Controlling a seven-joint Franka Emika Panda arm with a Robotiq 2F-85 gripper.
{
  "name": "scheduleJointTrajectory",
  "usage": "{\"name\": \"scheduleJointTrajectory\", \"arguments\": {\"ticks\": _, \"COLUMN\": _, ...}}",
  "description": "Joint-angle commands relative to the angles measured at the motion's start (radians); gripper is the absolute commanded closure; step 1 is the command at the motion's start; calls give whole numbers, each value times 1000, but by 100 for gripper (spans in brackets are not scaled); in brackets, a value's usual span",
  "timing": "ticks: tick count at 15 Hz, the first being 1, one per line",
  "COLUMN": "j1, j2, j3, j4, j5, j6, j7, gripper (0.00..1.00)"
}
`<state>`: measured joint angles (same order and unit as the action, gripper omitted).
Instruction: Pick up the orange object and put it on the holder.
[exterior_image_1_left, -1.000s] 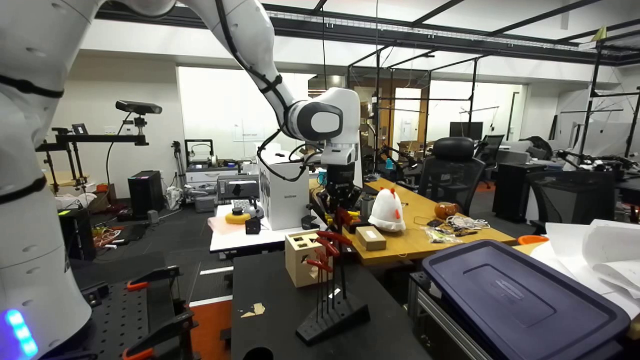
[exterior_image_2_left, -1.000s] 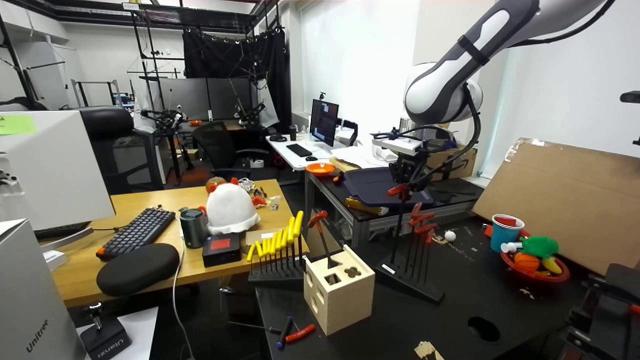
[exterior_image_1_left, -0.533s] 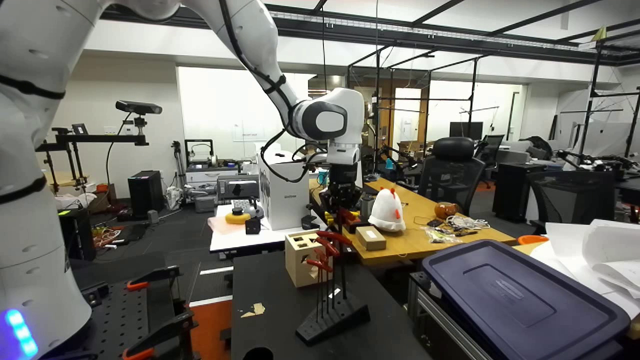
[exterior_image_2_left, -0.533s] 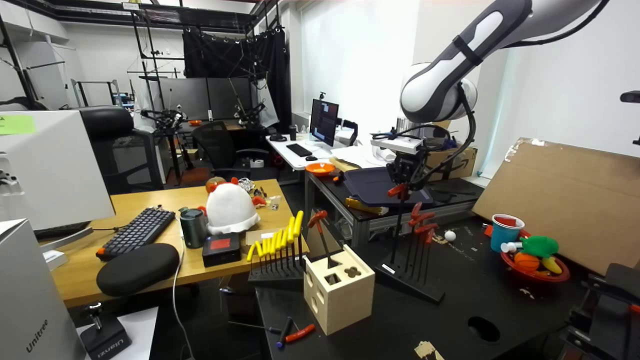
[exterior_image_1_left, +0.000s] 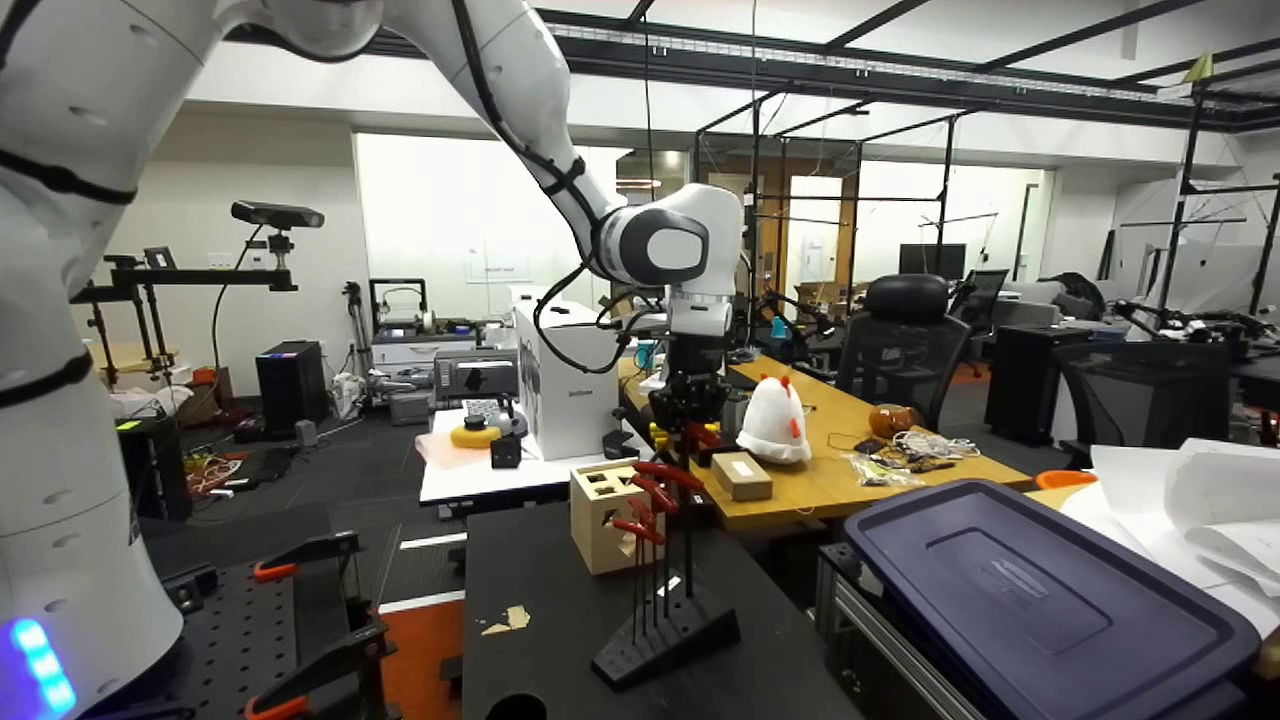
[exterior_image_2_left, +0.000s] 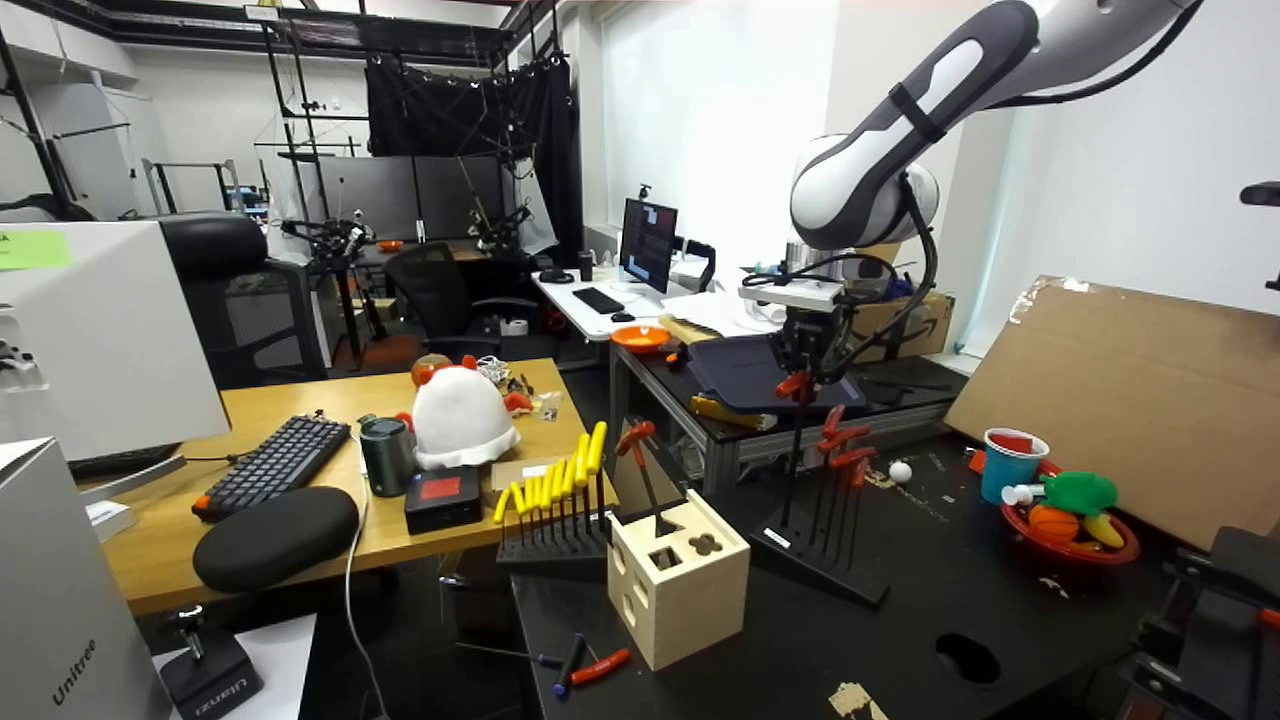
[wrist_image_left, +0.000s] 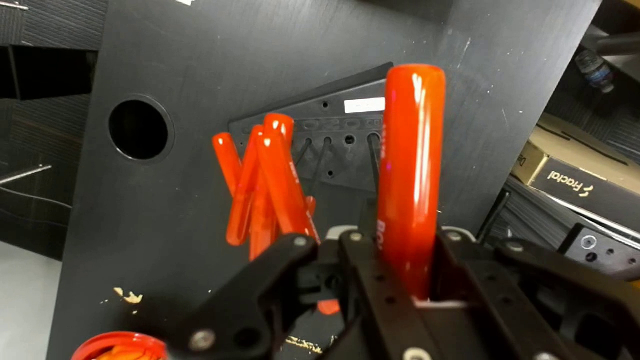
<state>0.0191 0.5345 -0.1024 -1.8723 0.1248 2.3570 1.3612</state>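
Note:
The orange object is an orange-red T-handled hex key. My gripper is shut on its handle, with a finger on each side. In an exterior view the key stands nearly upright below the gripper. Its shaft runs down to the holder, a flat black stand, where its lower end appears to be in a hole. A pale wooden block with cut-out holes stands beside the black stand; it also shows in an exterior view. It is out of the wrist view.
Several smaller red-handled keys stand close beside the held key. Another red-handled key rises at the block's top. A rack of yellow-handled keys is behind. A red bowl of toys and a blue cup are across the table.
The arm and gripper have shifted slightly, rightward in one picture and leftward in another. The key's upper end has moved a little with the gripper; its lower end stays at the black stand.

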Motion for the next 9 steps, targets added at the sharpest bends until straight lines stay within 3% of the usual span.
{"name": "scheduleJointTrajectory", "arguments": {"ticks": 1, "j1": -8, "j2": 66, "j3": 7, "j4": 37, "j5": 13, "j6": -39, "j7": -39, "gripper": 95}}
{"name": "scheduleJointTrajectory", "arguments": {"ticks": 9, "j1": -14, "j2": 90, "j3": 9, "j4": 70, "j5": 20, "j6": -62, "j7": -79, "gripper": 95}}
